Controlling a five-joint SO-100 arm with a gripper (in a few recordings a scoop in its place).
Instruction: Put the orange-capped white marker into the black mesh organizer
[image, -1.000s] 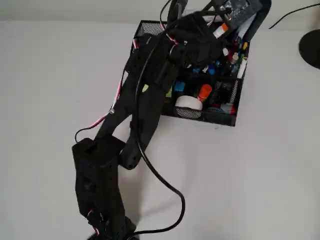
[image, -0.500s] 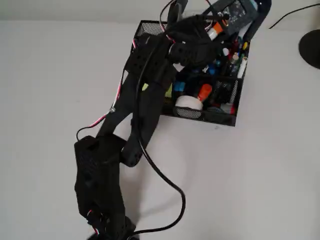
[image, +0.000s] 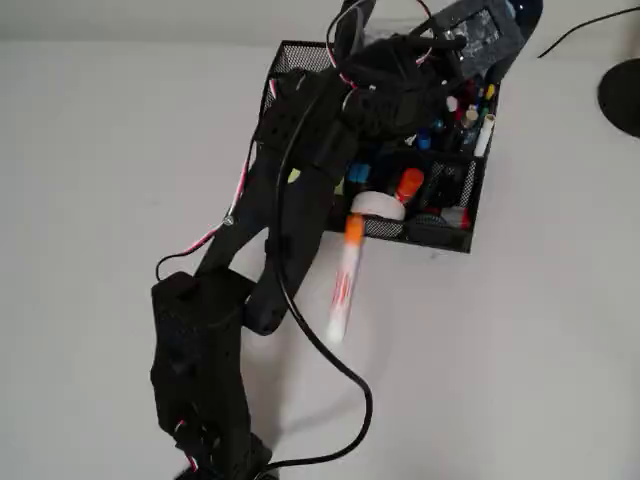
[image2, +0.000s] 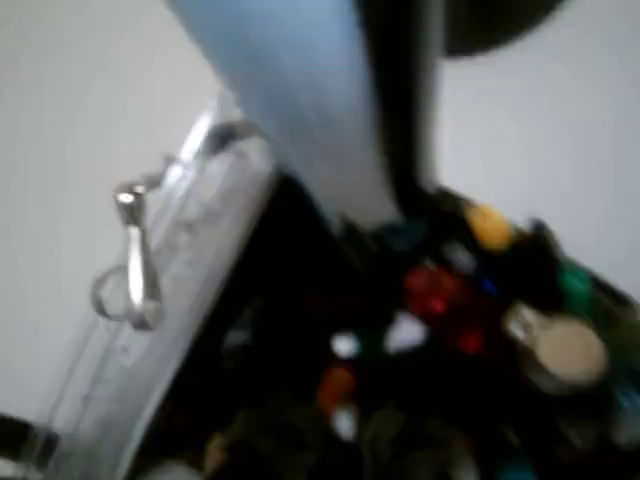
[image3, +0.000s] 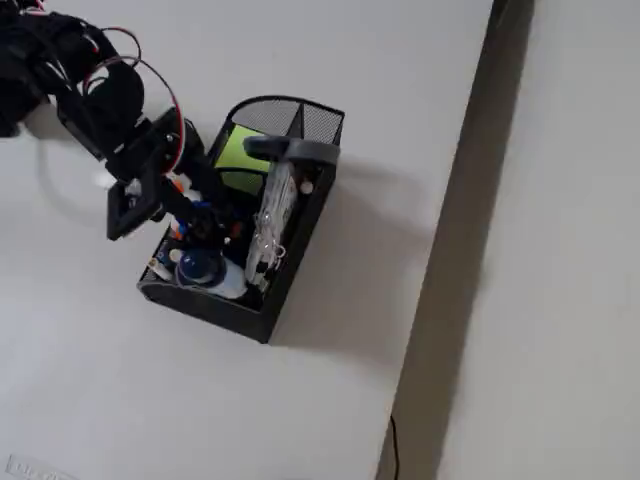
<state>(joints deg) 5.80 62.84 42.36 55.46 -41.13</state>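
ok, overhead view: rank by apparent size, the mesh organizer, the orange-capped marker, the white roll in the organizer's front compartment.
1. black mesh organizer, largest, though the arm covers part of it.
2. orange-capped white marker, outside the organizer's front wall.
3. white roll, smallest; partly hidden, so its full size is unsure.

Even, soft daylight; faint shadows on the pale surface (image: 520, 350). Wrist view heavily blurred beyond the claw (image: 450, 35); other views reasonably sharp.

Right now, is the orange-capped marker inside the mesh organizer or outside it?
Outside. The orange-capped white marker is just in front of the black mesh organizer, its cap toward the wall.
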